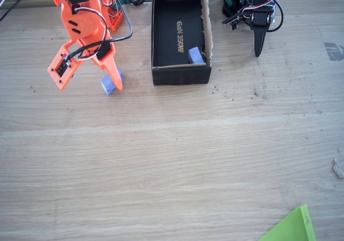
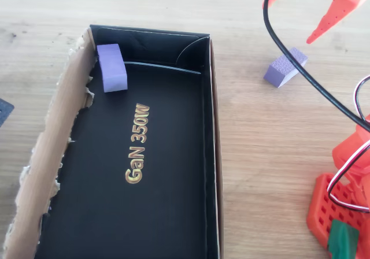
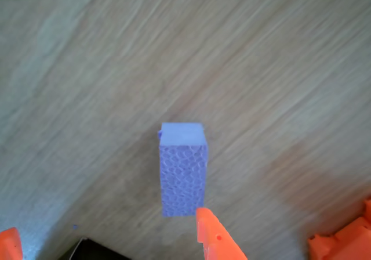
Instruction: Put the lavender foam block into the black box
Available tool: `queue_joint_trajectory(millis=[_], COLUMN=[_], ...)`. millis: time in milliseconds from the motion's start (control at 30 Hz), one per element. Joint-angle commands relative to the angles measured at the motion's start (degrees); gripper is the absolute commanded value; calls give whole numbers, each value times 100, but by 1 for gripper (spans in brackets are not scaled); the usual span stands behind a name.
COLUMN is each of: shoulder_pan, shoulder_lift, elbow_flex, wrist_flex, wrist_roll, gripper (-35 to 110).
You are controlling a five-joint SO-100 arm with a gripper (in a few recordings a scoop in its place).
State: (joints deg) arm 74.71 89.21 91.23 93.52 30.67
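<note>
Lavender foam block [image 1: 112, 83] lies on bare tabletop [image 1: 172, 160], left of the black box [image 1: 180, 75] in the fixed view, apart from the box wall. Orange hand [image 1: 110, 71] sits over it, fingers spread apart, one fingertip [image 3: 210, 232] just beside the block's near end in the wrist view; contact unclear. Wide open wood in front. Box open-topped, one torn brown edge; a second lavender block [image 2: 111, 67] rests in its corner.
</note>
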Motion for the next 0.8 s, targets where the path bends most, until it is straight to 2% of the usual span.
queue_joint_trajectory(millis=[0,767], shoulder_pan=[97,185], shoulder_lift=[299,-229], elbow_flex=[18,0], wrist_flex=[176,817], wrist_roll=[97,149], gripper=[38,46])
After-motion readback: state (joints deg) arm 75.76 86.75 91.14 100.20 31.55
